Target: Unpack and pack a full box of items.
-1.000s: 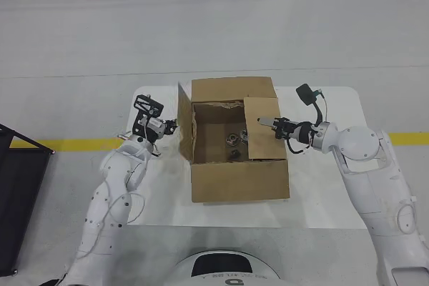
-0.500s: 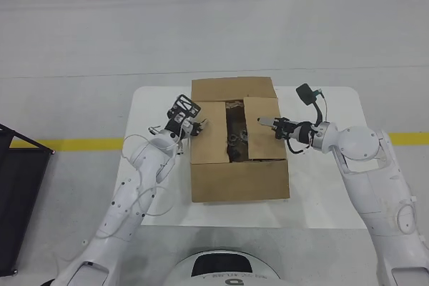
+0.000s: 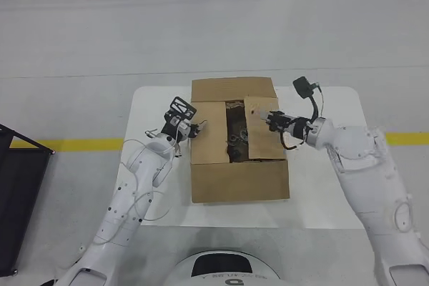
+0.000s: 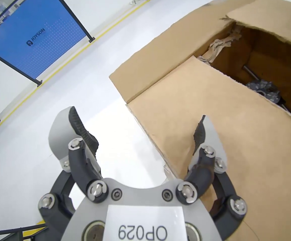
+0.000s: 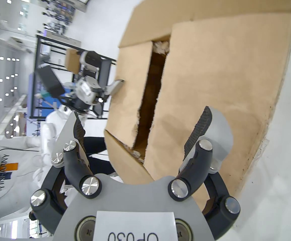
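since a second ago the left flap has swung from upright to lying over the opening, and the left gripper has followed it in from the table side; the right gripper has slid a little toward the far end of the right flap. nearest the robot, the box sits on the white table, held by neither gripper. farther in, the left gripper hovers spread wide and empty at the outer fold of the left flap, one finger over cardboard, the other over the table. across from it the right gripper is likewise spread and empty, low over the right flap; whether it touches i cannot tell. between the flaps a dark gap remains, with metal parts at the bottom and crumpled paper at the far end. beyond that, the far flap is not folded in. my worry: neither flap is gripped, so either may spring up once the pressure eases. a push from one side alone could slide the box across the table. pressing too hard could buckle a flap down onto the parts, and a finger could snag the ragged edge along the gap.
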Tool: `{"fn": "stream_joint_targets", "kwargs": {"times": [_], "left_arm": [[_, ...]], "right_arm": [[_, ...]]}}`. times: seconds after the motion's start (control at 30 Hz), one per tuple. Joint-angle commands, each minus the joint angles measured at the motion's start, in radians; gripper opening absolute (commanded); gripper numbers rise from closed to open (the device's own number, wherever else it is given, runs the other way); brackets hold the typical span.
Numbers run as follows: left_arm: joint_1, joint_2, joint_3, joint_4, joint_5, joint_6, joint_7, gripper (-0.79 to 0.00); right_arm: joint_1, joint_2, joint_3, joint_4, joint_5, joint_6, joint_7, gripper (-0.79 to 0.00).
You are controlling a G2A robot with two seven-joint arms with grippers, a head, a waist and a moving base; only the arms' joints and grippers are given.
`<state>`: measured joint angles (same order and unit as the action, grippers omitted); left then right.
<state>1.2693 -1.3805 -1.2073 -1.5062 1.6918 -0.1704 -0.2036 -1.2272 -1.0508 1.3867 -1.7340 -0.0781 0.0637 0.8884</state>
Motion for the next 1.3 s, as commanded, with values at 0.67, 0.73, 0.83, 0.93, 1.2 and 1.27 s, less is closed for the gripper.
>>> {"fn": "stream_joint_targets", "kwargs": {"times": [0.67, 0.73, 0.83, 0.93, 1.2, 1.27], "left_arm": [[0.013, 0.002, -0.010, -0.017, -0.011, 0.002, 0.002, 0.000], [0.013, 0.002, -0.010, -0.017, -0.011, 0.002, 0.002, 0.000], [0.013, 0.002, -0.010, -0.017, -0.011, 0.002, 0.002, 0.000], [0.013, 0.002, -0.010, -0.017, -0.011, 0.002, 0.002, 0.000], [0.013, 0.002, -0.010, -0.017, -0.011, 0.002, 0.002, 0.000], [0.013, 0.002, -0.010, -0.017, -0.011, 0.002, 0.002, 0.000]], "right_arm": [[0.251, -0.071, -0.150, 0.392, 0.025, 0.306, -0.541, 0.000], [0.309, -0.089, -0.194, 0.482, 0.036, 0.301, -0.582, 0.000], [0.383, -0.122, -0.256, 0.618, 0.089, 0.229, -0.629, 0.000], [0.435, -0.148, -0.286, 0.741, 0.156, 0.161, -0.649, 0.000], [0.554, -0.210, -0.342, 0.968, 0.299, 0.014, -0.592, 0.000], [0.567, -0.216, -0.322, 0.999, 0.369, -0.038, -0.537, 0.000]]}}
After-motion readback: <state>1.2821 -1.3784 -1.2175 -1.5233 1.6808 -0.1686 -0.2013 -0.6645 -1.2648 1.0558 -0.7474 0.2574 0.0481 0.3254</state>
